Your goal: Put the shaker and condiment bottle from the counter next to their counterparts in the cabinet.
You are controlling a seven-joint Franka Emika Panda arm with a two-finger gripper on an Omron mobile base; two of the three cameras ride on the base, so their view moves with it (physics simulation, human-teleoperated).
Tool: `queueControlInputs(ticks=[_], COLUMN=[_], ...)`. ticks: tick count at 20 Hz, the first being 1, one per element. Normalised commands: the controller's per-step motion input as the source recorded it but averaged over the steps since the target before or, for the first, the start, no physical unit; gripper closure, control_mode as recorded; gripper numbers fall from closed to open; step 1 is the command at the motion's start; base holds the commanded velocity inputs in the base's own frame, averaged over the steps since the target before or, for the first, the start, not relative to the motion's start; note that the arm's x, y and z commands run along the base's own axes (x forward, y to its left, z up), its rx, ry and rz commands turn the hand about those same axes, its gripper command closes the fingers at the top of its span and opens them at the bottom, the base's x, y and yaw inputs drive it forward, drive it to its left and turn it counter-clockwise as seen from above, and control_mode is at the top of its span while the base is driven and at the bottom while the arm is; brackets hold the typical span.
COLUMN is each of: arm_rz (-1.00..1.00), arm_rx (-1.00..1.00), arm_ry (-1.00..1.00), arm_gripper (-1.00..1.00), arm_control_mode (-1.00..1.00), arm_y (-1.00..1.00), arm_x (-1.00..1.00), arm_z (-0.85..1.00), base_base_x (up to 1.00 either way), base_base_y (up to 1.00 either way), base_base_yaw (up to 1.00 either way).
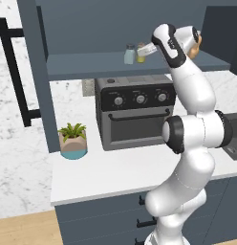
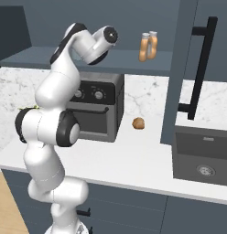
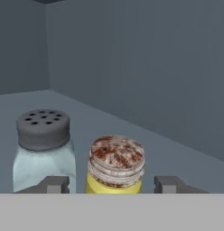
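Two shakers are standing side by side on the shelf board of the cabinet (image 1: 39,72) in the hand view: the pale grey-blue shaker (image 3: 43,149) with its dark perforated cap on the left, and the yellow-green shaker (image 3: 115,164) with a mottled tan cap just to its right, the two very close, though contact between them cannot be told. The gripper (image 3: 111,184) is sitting around the yellow-green shaker with its jaws spread, one fingertip (image 3: 51,184) showing in front of the grey-blue shaker's base and the other off to the right, both clear of the yellow-green body, so nothing is being gripped.

In the left base view, going left to right, the open cabinet door with its long black bar handle is hanging at the far left, a small potted plant (image 1: 72,140) is sitting on the white desk (image 1: 106,177), and a dark toaster oven (image 1: 134,112) is standing under the shelf. Above the oven the two shakers are showing together on the shelf, with the arm reaching up to them from the right.

In the right base view the arm is rising at the left, the oven is behind it, a small brown rounded item (image 2: 138,123) is lying on the desk, two orange bottles (image 2: 148,45) are standing close together on the cabinet shelf, and a sink (image 2: 204,157) is sitting at the far right.
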Motion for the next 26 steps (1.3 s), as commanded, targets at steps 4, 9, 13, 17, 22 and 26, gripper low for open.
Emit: queueControlInputs(ticks=[4,9,13,17,22,26], arm_rz=[0.00,0.00,0.00,0.00,0.00,0.00], arm_rx=[0.00,0.00,0.00,0.00,0.00,0.00], arm_ry=[-0.03,-0.04,-0.11,-0.18,-0.17,-0.15], arm_gripper=[-1.00,-1.00,-1.00,-1.00,-1.00,-1.00], arm_control_mode=[-1.00,-1.00,-1.00,-1.00,-1.00,-1.00], arm_y=[0.00,0.00,0.00,-0.19,-0.36,-0.36], arm_x=[0.00,-0.01,-0.31,-0.69,-0.84,-1.00], arm_z=[-0.12,-0.06,0.00,0.00,0.00,-0.10], base_base_x=[0.00,0.00,0.00,0.00,0.00,0.00], base_base_y=[0.00,0.00,0.00,0.00,0.00,0.00], base_base_yaw=[0.00,0.00,0.00,0.00,0.00,0.00])
